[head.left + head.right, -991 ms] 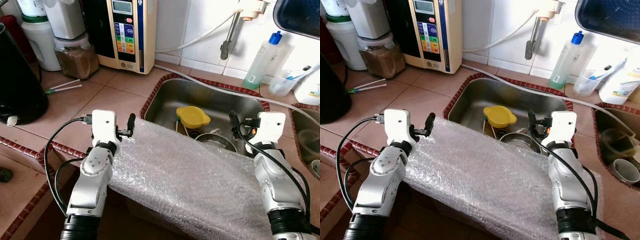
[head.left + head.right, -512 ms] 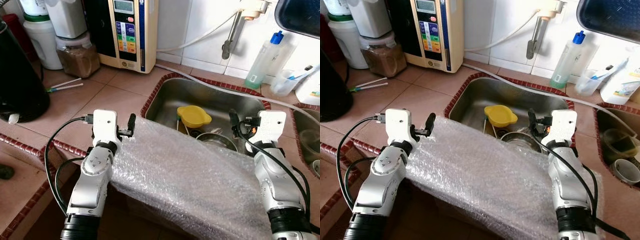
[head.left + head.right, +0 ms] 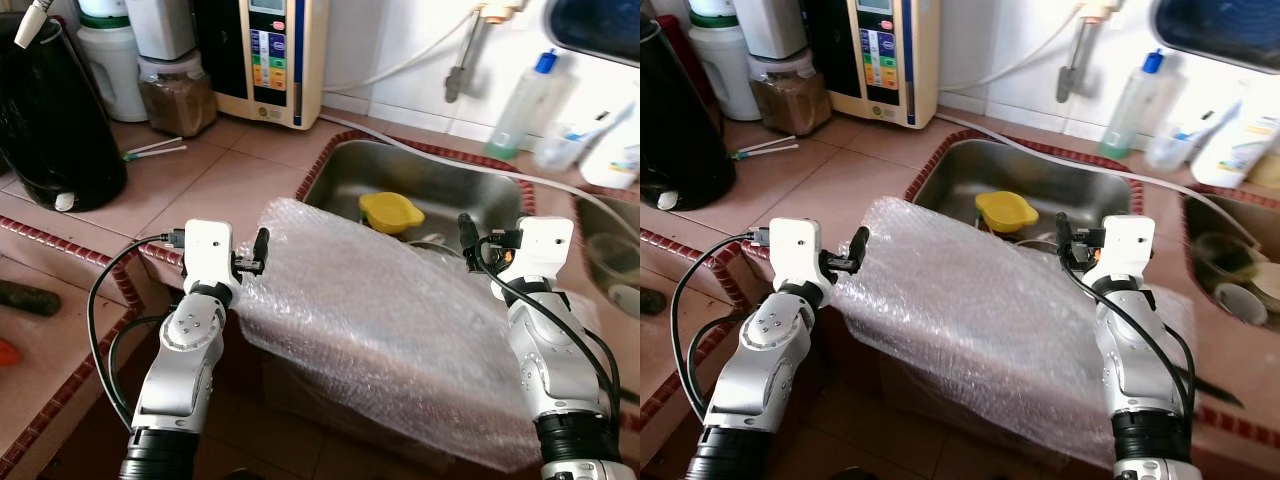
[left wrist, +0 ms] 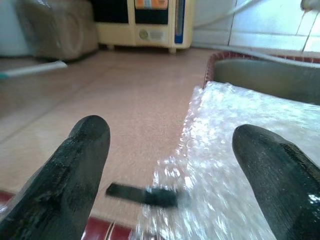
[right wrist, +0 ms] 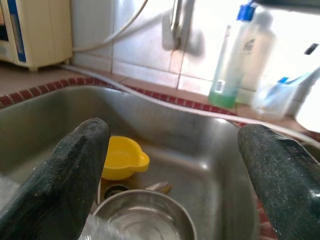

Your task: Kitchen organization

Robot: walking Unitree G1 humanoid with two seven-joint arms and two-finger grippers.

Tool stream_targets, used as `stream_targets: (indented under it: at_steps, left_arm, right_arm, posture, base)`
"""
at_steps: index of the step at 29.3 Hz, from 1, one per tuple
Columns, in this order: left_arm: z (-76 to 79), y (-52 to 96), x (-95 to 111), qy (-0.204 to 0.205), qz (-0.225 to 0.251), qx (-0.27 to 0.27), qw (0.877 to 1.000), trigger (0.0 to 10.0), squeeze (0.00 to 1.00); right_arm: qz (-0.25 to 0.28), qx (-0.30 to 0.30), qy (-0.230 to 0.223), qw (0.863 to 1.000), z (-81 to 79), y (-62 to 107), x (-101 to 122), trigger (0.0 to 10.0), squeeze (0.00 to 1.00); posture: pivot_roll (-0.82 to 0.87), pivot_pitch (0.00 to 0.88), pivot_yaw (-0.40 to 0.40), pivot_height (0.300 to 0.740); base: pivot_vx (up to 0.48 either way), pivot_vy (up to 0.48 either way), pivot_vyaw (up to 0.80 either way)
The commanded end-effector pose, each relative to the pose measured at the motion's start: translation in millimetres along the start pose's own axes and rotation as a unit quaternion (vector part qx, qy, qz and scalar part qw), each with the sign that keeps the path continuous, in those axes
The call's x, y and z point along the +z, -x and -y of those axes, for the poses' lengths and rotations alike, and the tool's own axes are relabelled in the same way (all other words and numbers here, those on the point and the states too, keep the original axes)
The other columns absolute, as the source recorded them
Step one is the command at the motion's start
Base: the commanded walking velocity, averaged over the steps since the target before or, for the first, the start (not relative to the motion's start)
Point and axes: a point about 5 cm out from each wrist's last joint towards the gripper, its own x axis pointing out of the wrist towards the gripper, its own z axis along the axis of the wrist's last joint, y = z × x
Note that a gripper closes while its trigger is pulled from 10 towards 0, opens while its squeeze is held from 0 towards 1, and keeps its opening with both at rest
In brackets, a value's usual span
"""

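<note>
Head views: you have a large bubble wrap sheet (image 3: 390,320) draped over the counter edge, its far end reaching the rim of the steel sink (image 3: 350,165). Your left gripper (image 3: 258,252) sits at the sheet's left corner, your right gripper (image 3: 468,240) at its far right edge. In the sink lie a yellow bowl (image 3: 391,211) and a metal bowl, partly hidden. On the counter stand a black kettle (image 3: 55,120), a jar of brown powder (image 3: 177,95) and a water purifier (image 3: 265,55); a green-tinted squeeze bottle (image 3: 520,105) stands behind the sink.

Left wrist view: the left fingers (image 4: 82,165) stand apart, the wrap's corner (image 4: 235,165) between them, not clamped.

Right wrist view: the right fingers (image 5: 75,165) also stand apart, holding nothing, aimed over the metal bowl (image 5: 142,222) and yellow bowl (image 5: 122,159).

Risk, as judged: neither gripper has a grip, so the loose sheet may slide off toward the floor. If you close on one layer only, it may tear or drag into the sink. A low right gripper could strike the bowls.
</note>
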Motion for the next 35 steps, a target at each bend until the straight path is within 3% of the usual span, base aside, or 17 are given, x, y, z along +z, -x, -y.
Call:
stream_targets:
  at_steps: [1,35]
  left_arm:
    - [2.0,-1.3,1.2,-0.002,-0.003,-0.001,1.000,10.0,0.00]
    - [5.8,-4.4,3.7,-0.002,-0.001,-0.008,1.000,10.0,0.00]
  right_arm:
    - [0.006,-0.008,0.001,1.000,3.5,-2.4,4.9,10.0,0.00]
    - [0.019,-0.008,0.001,1.000,1.9,-7.3,11.6,10.0,0.00]
  posture:
    - [0.04,0.000,-0.005,0.740]
    - [0.02,0.000,0.003,0.740]
  base:
    - [-0.274,0.000,0.00]
    - [-0.282,0.000,0.00]
